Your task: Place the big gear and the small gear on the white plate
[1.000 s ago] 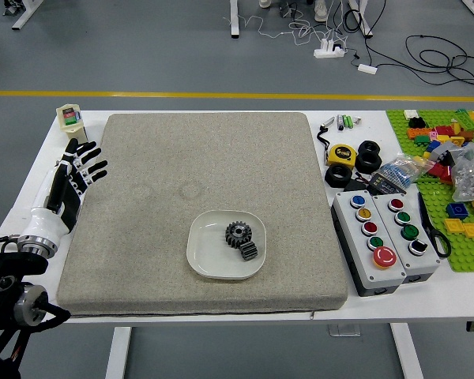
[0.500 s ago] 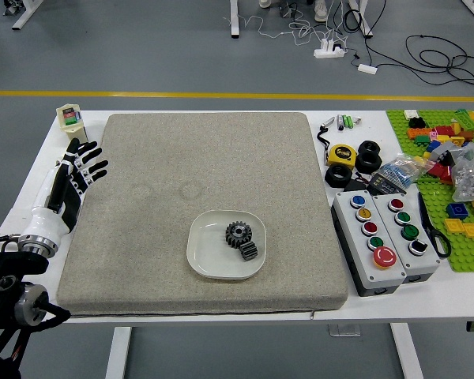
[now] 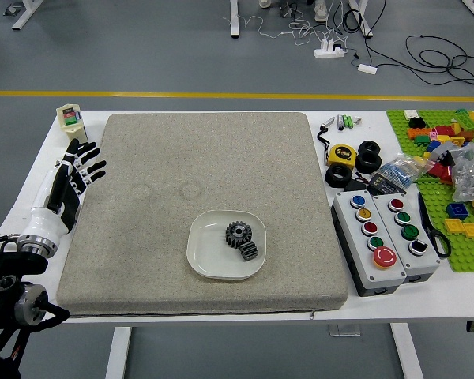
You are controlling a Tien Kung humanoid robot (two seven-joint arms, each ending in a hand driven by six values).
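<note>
My left hand [image 3: 90,163] is at the table's left side, over the mat's left edge, with its fingers spread and holding nothing. Well to its right, the white plate [image 3: 202,254] lies on the grey mat. The big gear [image 3: 238,234], dark and toothed, rests on the plate right of its middle. Close against it on the lower right is the small gear [image 3: 249,250], also dark, on the plate too. My right hand is out of view.
The grey mat [image 3: 158,181] covers much of the white table. Right of it stand button boxes [image 3: 370,241], black rings [image 3: 337,175], a yellow tape measure [image 3: 342,155] and a green board [image 3: 468,254] with bricks. A small container [image 3: 71,120] stands at the far left corner.
</note>
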